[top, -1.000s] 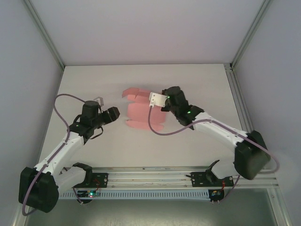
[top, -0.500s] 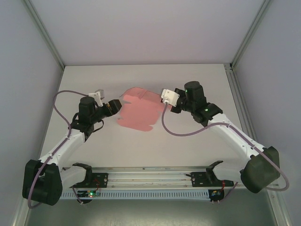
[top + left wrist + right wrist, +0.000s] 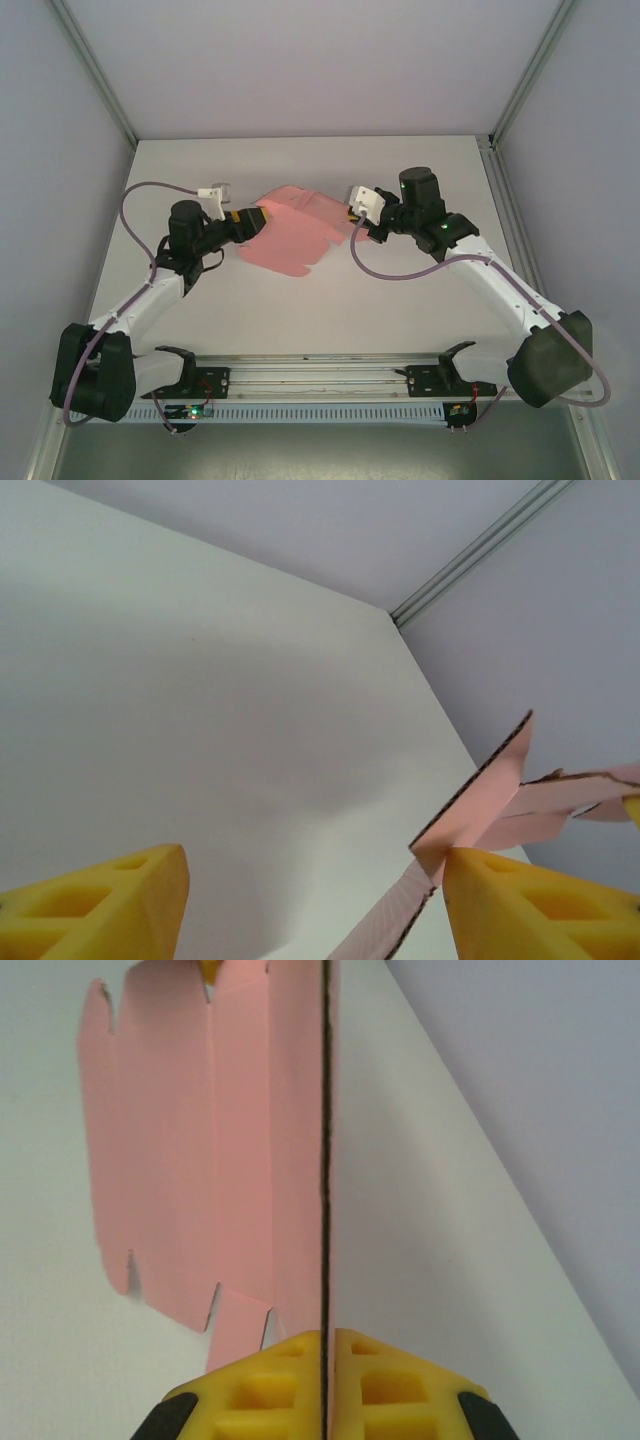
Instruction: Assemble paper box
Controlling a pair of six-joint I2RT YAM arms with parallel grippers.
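Observation:
The paper box [image 3: 295, 236] is a flat pink die-cut sheet with flaps, held off the white table and sloping down toward the front. My right gripper [image 3: 352, 214] is shut on its right edge; in the right wrist view the yellow pads [image 3: 285, 1380] pinch the card's thin dark edge at the right gripper [image 3: 323, 1338], and the paper box [image 3: 200, 1160] spreads away to the left. My left gripper [image 3: 252, 222] is open at the sheet's left edge. In the left wrist view the left gripper [image 3: 315, 865] gapes wide, its right fingertip [image 3: 500, 890] touching a flap of the paper box [image 3: 480, 805].
The white table [image 3: 300, 320] is walled by grey panels with aluminium posts at the back corners [image 3: 490, 140]. A metal rail [image 3: 320, 372] carrying both arm bases runs along the near edge. Purple cables loop beside each arm.
The right gripper has carried the sheet's right edge up, and the sheet has spread out flat. The left arm has reached in to the sheet's left edge.

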